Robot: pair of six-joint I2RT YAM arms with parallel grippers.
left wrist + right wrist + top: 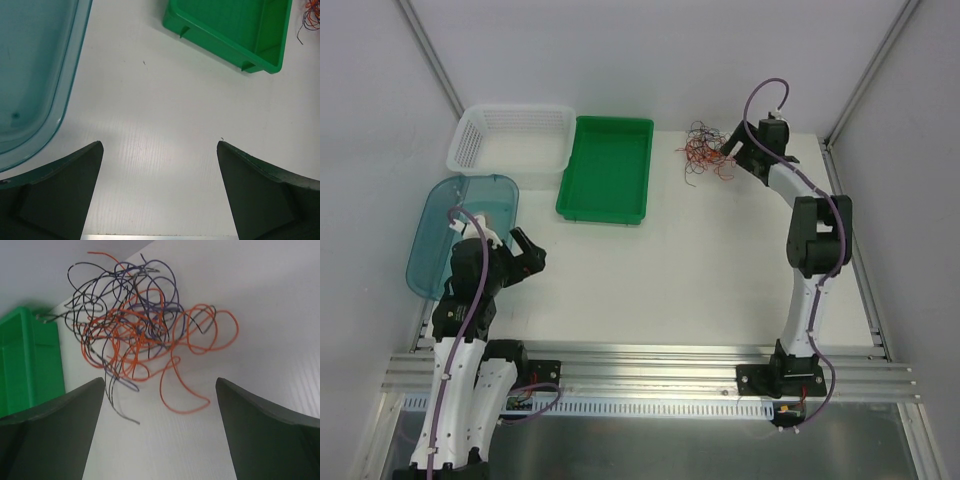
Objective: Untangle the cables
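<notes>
The cables [140, 335], a knot of hair-thin red-orange, purple-blue and black wire, lay on the white table [670, 270] towards its far edge, at about 1 o'clock from the table's middle in the overhead view, with the green tray [605, 175] just beside them at 9 o'clock. The right gripper [728, 150], reached out at full stretch, stood hard by the knot at its 3 o'clock side, jaws spread wide and gripping nothing. Seen from that wrist, the tangle sat at 12 o'clock ahead of the two dark fingers [60, 425], and an orange loop and a black loose end trailed down into the gap between them. The black strand ran close along the finger at 9 o'clock, though whether it touched could not be told. Well apart, near the table's 8 o'clock corner, the left gripper [532, 252] hung over bare table, likewise released and empty-handed, with a clear blue-green tray [460, 235] just beside it at 9 o'clock. From its wrist camera, only a few wire ends showed, far off at 1 o'clock beyond the green tray. A white mesh basket [510, 140] stood at 9 o'clock of the green tray, touching or nearly touching it.
</notes>
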